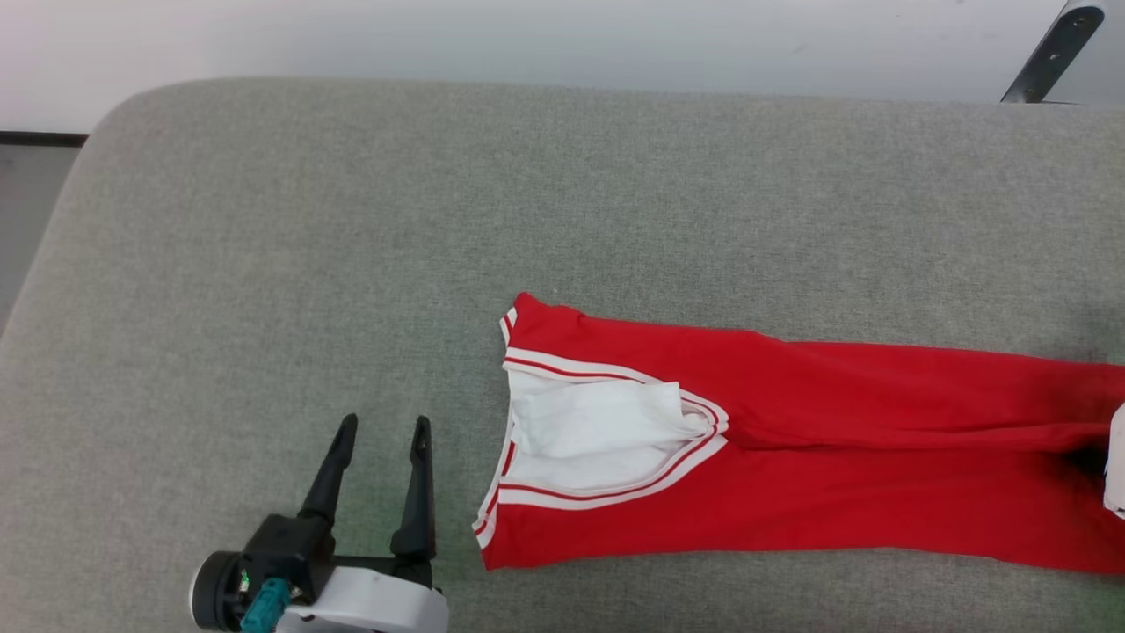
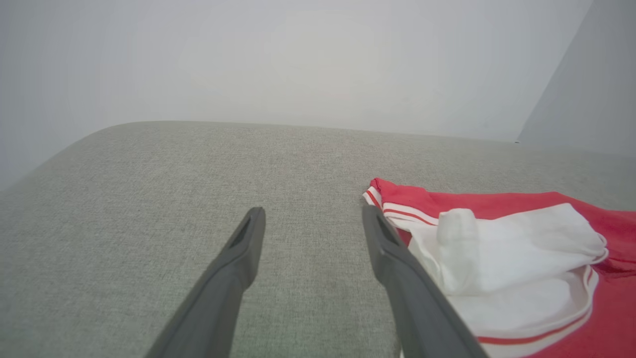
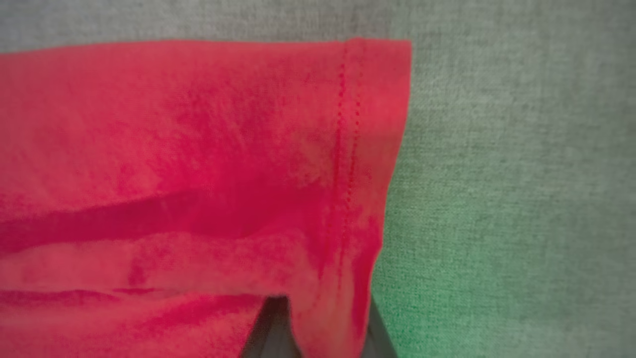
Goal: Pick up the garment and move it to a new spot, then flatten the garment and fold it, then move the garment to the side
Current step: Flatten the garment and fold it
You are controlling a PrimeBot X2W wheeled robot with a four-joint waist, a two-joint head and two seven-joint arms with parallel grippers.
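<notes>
The garment [image 1: 791, 448] lies on the grey padded table [image 1: 352, 246] as a long red band running to the right edge, white fabric showing inside the striped V-neck [image 1: 598, 431]. My left gripper [image 1: 382, 431] stands open just left of the neck end, touching nothing. In the left wrist view the left gripper [image 2: 313, 223] points over bare table with the garment [image 2: 497, 258] to its right. In the right wrist view my right gripper [image 3: 323, 343] is shut on the garment [image 3: 198, 149] at its stitched hem corner, and fabric covers most of the fingers [image 3: 271, 330].
A pale part of my right arm [image 1: 1116, 466] shows at the right edge over the garment's far end. The table's rounded left corner [image 1: 105, 123] drops to the floor [image 1: 26, 202]. A dark bar [image 1: 1055, 53] leans at the top right by the wall.
</notes>
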